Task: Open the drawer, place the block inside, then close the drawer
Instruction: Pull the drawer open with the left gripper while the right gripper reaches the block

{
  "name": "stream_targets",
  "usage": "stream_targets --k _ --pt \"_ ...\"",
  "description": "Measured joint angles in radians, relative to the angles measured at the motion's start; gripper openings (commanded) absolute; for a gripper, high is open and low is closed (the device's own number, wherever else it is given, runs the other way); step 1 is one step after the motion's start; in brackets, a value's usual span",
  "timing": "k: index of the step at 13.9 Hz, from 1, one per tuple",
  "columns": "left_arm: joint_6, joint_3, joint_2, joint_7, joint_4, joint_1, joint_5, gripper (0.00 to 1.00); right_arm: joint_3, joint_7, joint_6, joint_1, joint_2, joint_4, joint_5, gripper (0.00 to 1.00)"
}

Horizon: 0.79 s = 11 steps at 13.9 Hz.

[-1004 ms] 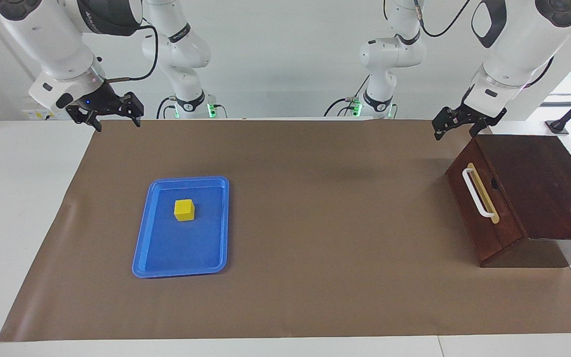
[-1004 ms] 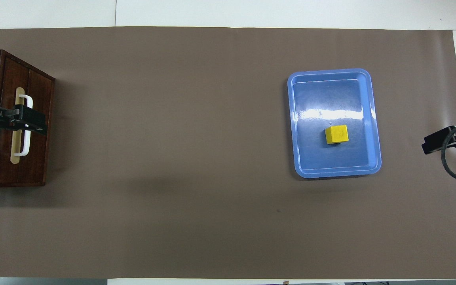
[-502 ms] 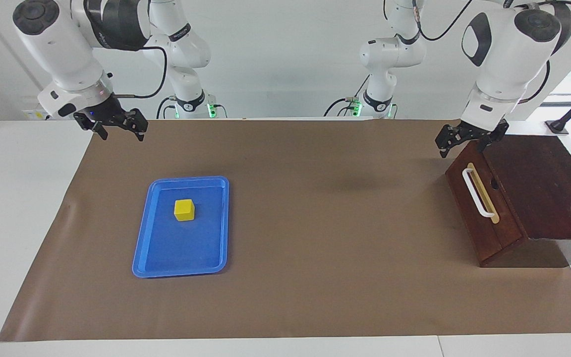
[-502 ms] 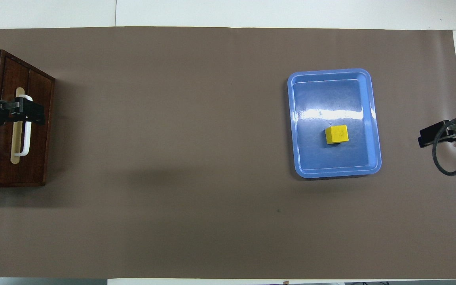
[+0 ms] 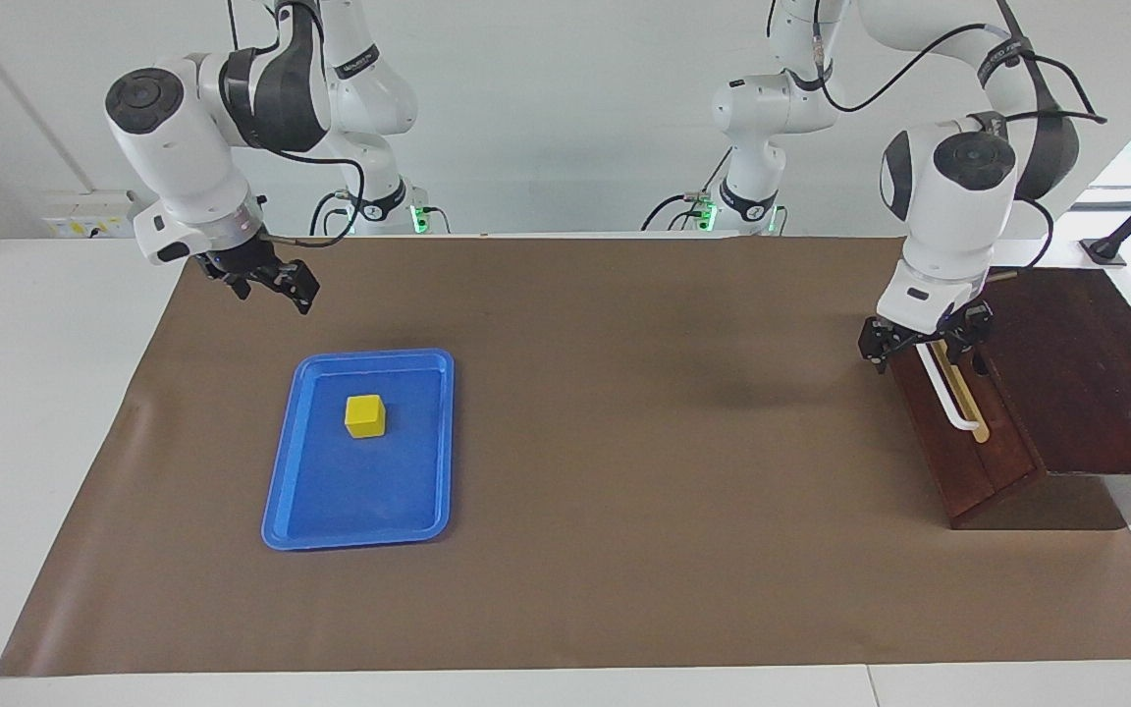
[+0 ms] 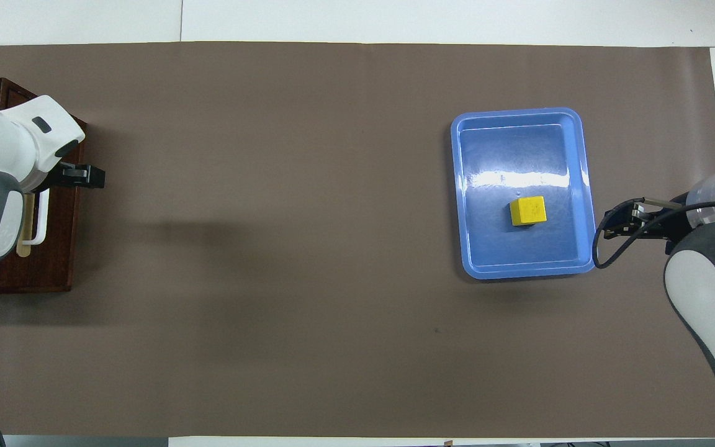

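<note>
Two arms are out. The left gripper is at the closed drawer, its jaws apparently spread around the handle. The right gripper, jaws open, hangs beside the tray, where the block sits.

- In the overhead view the left arm's white wrist covers the upper part of the drawer front and of the white bar handle; the handle's lower part shows at the frame's left.
- The left gripper sits at the handle's upper end in the facing view; whether its fingers touch or straddle the bar is too small to tell.
- The wooden box is cut off by the right frame edge in the facing view.
- The right gripper is half hidden by its cable and wrist overhead.
</note>
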Motion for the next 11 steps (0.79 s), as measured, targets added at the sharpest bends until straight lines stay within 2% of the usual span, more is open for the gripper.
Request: stream_targets --k 3,6,11 --pt "0.077 0.002 0.049 0.002 -0.013 0.022 0.028 1.0 0.0 0.145 0.067 0.0 0.069 -0.01 0.051 1.0" --pt "0.146 0.003 0.053 0.009 -0.064 0.056 0.033 1.0 -0.001 0.299 0.124 -0.001 0.128 -0.014 0.137 1.0" --pt "0.185 0.003 0.053 0.009 -0.107 0.066 0.038 1.0 -0.006 0.556 0.247 -0.006 0.206 -0.021 0.316 1.0"
